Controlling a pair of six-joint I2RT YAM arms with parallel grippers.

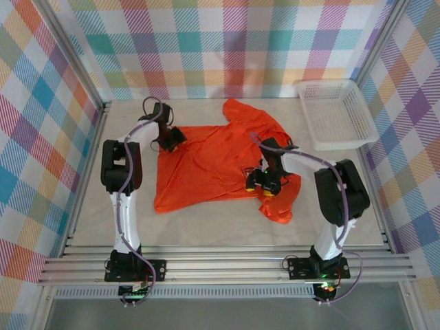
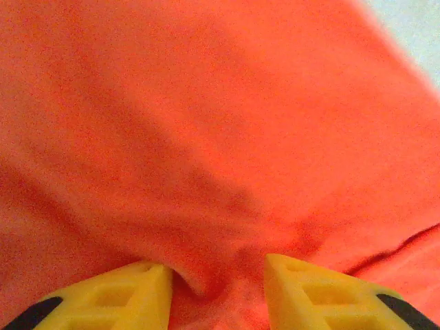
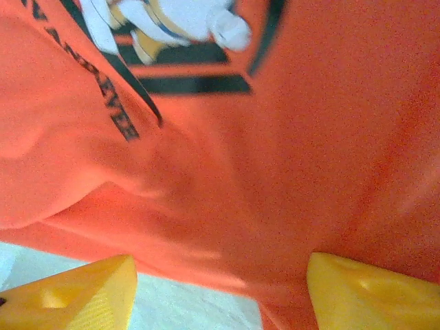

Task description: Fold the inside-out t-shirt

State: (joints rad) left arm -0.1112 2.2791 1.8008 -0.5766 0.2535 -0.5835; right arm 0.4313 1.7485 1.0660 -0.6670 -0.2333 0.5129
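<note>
Centre of the overhead view, on the desk (image 1: pixel 206 230): inside-out t-shirt (image 1: pixel 213 161), bright orange, spread roughly flat but rumpled, one sleeve poking toward the top of the frame, a bunched lump at lower right. Print (image 3: pixel 172 27) peeking out in the right wrist view, so definitely not lying in neat layers.

Left pincer (image 1: pixel 173 143) down on the shirt's upper-left corner, fingers (image 2: pixel 130 295) partly apart with a little ridge of cloth puckered between them, not clamped on it as far as can be told. Right pincer (image 1: pixel 261 187) low over the lower-right edge, spread wide, gripping nothing, with bare desk just under the hem.

Handling-wise, probably thin, limp, light, zero stiffness. Will likely sag and drag rather than slide as one piece, and wrinkle at the slightest push. Best to grab at hems, shoulder seams or corners, pinching both layers, not mid-panel. White basket (image 1: pixel 337 110) off at upper right, well apart.
</note>
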